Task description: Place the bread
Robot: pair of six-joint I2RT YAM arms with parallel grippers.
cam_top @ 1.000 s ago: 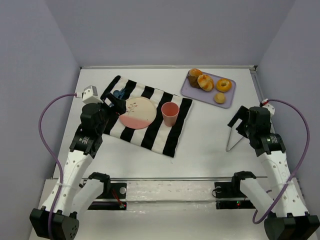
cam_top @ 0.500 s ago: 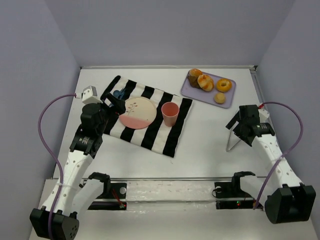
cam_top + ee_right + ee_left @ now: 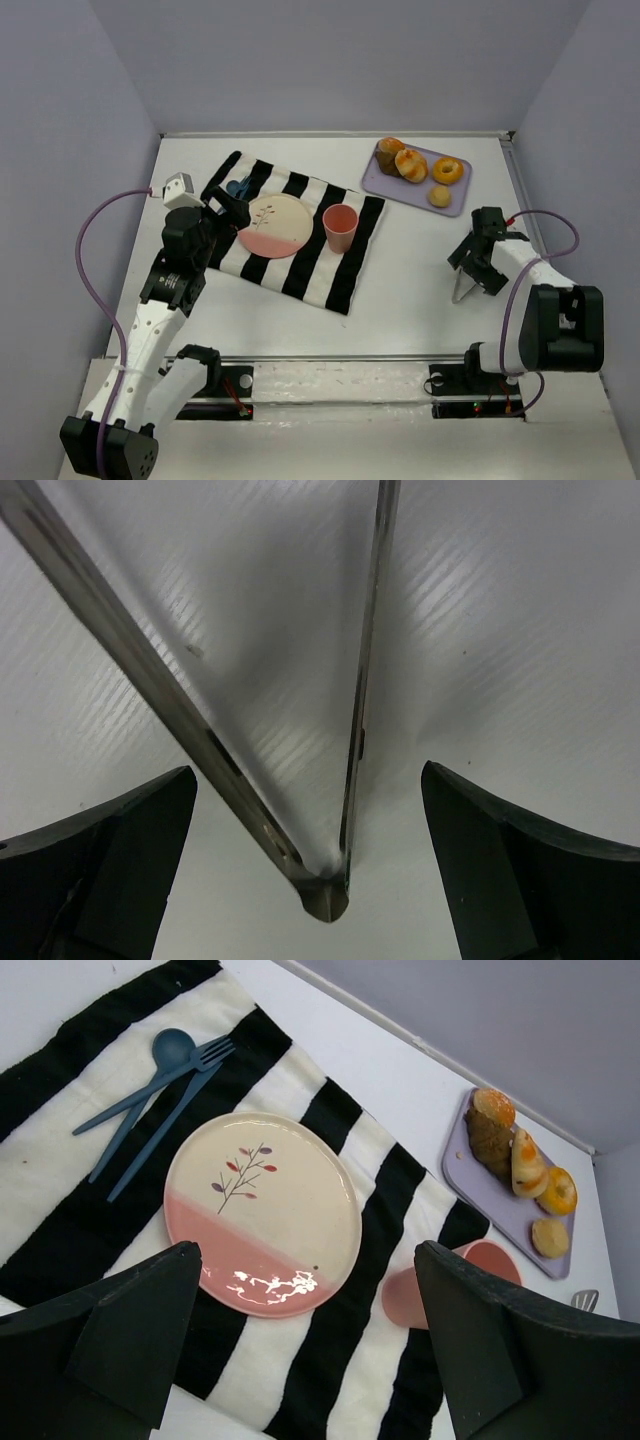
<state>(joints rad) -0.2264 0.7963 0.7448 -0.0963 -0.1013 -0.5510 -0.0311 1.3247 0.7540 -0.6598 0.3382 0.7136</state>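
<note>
Our right claw hangs spread wide over the tongs, gripping nothing. The bread lies well beyond it on the tray — likely soft and light, so we'd pinch its middle gently.

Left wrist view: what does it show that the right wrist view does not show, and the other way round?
Only the left wrist view shows the striped cloth with the plate, the blue spoon and fork, the pink cup, and the purple tray with the bread. Only the right wrist view shows the metal tongs close up, lying between the open fingers of the right gripper, not gripped. Both show the white table and open dark fingers; the left gripper holds nothing.
</note>
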